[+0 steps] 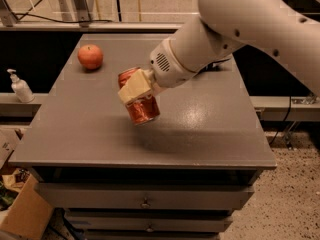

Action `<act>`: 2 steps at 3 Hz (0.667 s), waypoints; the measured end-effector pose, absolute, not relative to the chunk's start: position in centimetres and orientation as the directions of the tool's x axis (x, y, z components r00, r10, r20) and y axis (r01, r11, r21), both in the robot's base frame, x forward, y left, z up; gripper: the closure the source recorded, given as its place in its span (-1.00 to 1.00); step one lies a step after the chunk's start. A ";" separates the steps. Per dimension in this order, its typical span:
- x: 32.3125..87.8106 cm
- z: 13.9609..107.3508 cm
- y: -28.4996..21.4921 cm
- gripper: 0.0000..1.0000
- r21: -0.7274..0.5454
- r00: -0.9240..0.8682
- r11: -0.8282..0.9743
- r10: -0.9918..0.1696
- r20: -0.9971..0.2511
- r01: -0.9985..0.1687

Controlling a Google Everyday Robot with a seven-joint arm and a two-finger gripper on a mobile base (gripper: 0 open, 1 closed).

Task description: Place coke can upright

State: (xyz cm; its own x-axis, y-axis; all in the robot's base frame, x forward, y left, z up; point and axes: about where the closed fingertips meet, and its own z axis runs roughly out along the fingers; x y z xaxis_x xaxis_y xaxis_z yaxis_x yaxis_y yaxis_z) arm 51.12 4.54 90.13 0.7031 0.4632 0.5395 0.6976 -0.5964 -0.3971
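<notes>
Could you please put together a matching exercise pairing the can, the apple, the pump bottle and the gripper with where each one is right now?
Things:
1. coke can
2. apple
3. pump bottle
4. gripper

Places or states:
A. resting on the far left part of the table
B. standing off the table, to its left
C. shut around the can, over the table's middle
D. tilted, held above the tabletop

Pairs: 1-D, 2-A, 3-B, 4-C

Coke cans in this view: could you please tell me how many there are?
1. The coke can is held tilted in the gripper above the middle of the table; the arm may hide others behind it.
</notes>
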 end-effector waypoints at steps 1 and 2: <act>51.6 90.4 4.0 1.00 -0.411 0.636 -0.517 0.401 0.659 0.751; 51.9 91.4 3.3 1.00 -0.367 0.535 -0.436 0.372 0.758 0.822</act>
